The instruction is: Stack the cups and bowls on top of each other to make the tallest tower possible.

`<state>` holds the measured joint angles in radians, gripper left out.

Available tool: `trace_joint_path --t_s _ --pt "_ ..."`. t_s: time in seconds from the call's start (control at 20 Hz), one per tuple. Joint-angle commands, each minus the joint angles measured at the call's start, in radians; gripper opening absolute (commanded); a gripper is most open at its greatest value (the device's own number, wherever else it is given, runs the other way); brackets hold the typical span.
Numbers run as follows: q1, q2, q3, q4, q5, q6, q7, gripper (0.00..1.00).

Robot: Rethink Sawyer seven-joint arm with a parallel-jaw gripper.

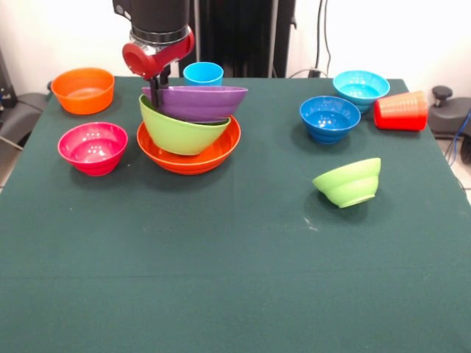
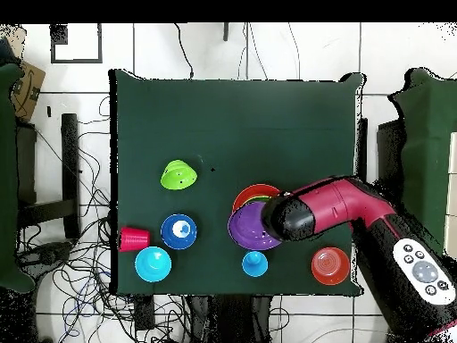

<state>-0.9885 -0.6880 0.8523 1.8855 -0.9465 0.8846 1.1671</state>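
The tower stands at the back left in the front view: a large orange bowl (image 1: 193,156) at the bottom, a tilted large lime green bowl (image 1: 182,131) in it, and a large purple bowl (image 1: 200,103) on top. My gripper (image 1: 155,93) comes down at the purple bowl's left rim and is shut on it. In the overhead view the arm (image 2: 332,210) covers the gripper; the purple bowl (image 2: 249,227) and orange bowl (image 2: 260,191) show. The light blue cup (image 1: 203,73) stands upright behind the tower. The red cup (image 1: 401,112) lies on its side at the right.
A small orange bowl (image 1: 83,90) and a magenta-red bowl (image 1: 93,147) sit left of the tower. A dark blue bowl (image 1: 330,118) and a light blue bowl (image 1: 360,87) sit at the back right. A small lime green bowl (image 1: 348,182) lies tilted in front of them.
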Motion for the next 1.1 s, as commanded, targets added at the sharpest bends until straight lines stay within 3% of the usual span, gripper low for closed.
trace_joint_path --t_s 0.05,0.9,0.95,1.1 --pt "0.056 0.031 -0.081 -0.056 -0.070 0.015 -0.086 0.00" --pt "0.066 0.025 -0.102 -0.051 -0.070 0.006 -0.094 0.00" --pt "0.067 0.024 -0.103 -0.051 -0.070 0.006 -0.094 1.00" --pt "0.074 0.025 -0.108 -0.057 -0.072 0.014 -0.089 1.00"
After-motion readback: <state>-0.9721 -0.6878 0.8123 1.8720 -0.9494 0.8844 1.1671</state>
